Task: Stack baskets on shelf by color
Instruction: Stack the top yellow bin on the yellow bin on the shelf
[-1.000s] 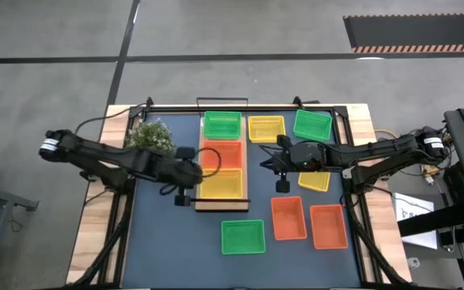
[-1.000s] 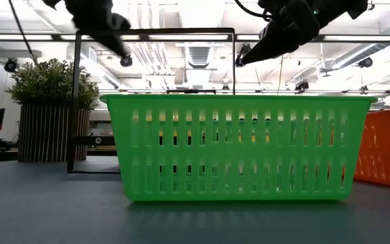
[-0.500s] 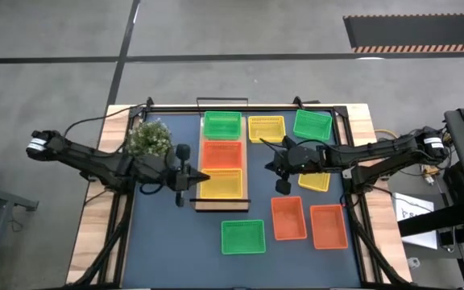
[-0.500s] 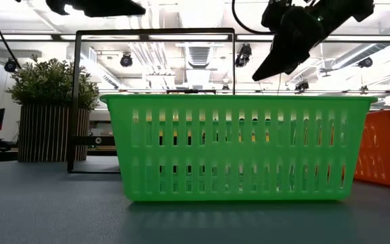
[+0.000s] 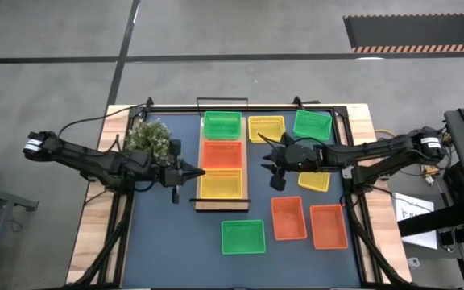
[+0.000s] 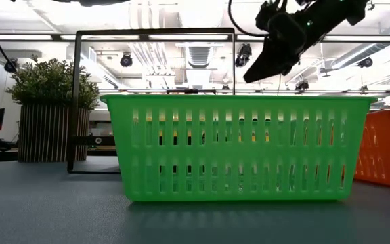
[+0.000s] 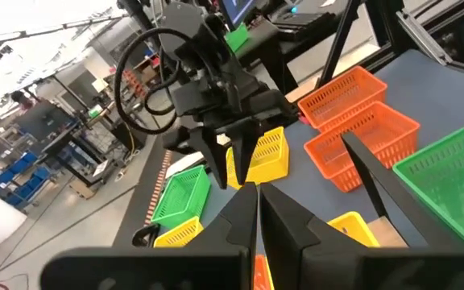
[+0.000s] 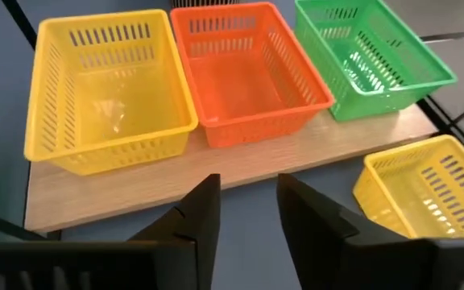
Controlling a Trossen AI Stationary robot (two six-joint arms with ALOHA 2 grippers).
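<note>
Dark blue tabletop point(image 5: 159, 234) carries the scene. Just left of the middle the left gripper point(image 5: 185, 171), fingers nearly closed and empty, hangs beside the long light-wood plank shelf point(image 5: 221, 205), which holds one green point(image 5: 221, 125), one red-orange point(image 5: 221, 153) and one yellow plastic mesh basket point(image 5: 221, 184). The right gripper point(image 5: 271, 160), fingers apart and empty, hovers between the shelf and the loose yellow baskets point(image 5: 266, 127). A clean rim grip, squared up over the matching colour, looks like the best approach.
</note>
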